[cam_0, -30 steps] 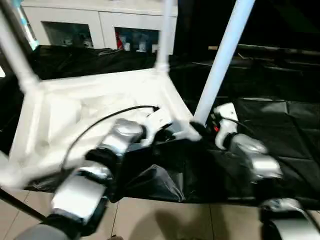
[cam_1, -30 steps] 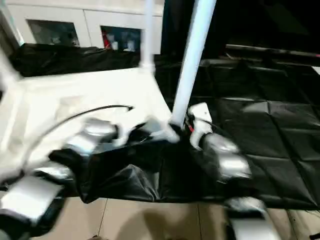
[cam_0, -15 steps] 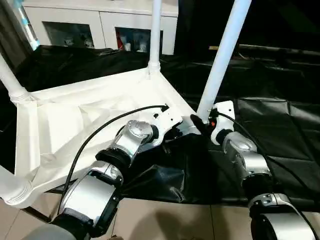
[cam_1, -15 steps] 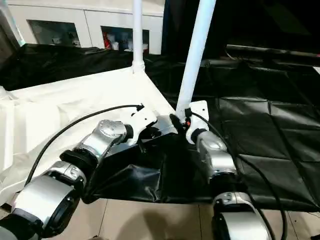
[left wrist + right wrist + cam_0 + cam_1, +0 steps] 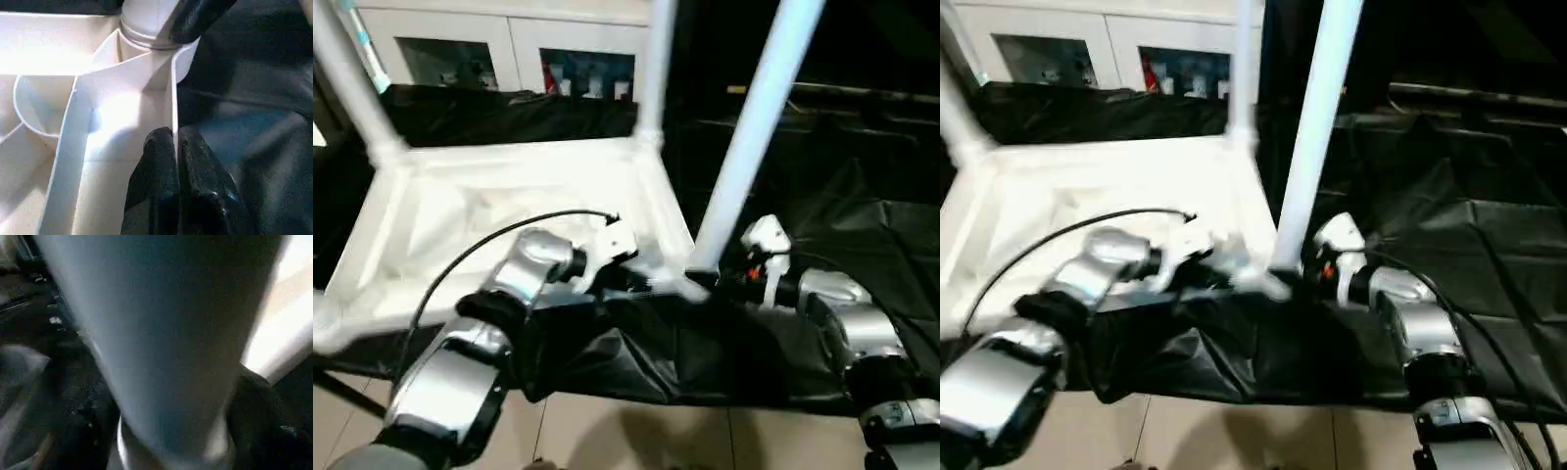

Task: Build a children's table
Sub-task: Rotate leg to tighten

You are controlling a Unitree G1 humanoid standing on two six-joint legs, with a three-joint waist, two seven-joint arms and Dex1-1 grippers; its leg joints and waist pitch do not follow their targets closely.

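Observation:
The children's table lies upside down, its white ribbed tabletop [image 5: 460, 196] facing up. White legs stand in the corner sockets: the near right leg [image 5: 749, 147], a far leg [image 5: 654, 69] and a far left leg [image 5: 352, 88]. My left gripper [image 5: 175, 139] is shut on the tabletop's thin rim wall, just beside the near right socket [image 5: 146, 29]. It also shows in the head views as left gripper [image 5: 641, 282]. My right gripper [image 5: 717, 282] sits at the base of the near right leg [image 5: 161, 333], which looms close in its wrist view.
A crumpled black sheet [image 5: 842, 196] covers the work surface under and to the right of the tabletop. A white glass-door cabinet [image 5: 489, 49] stands behind. Tiled floor [image 5: 636, 441] shows in front. A black cable [image 5: 480, 250] arcs over my left forearm.
The table has shifted, while the camera stayed still. Both grippers stay at the near right corner; my right forearm now reaches the leg more from the right.

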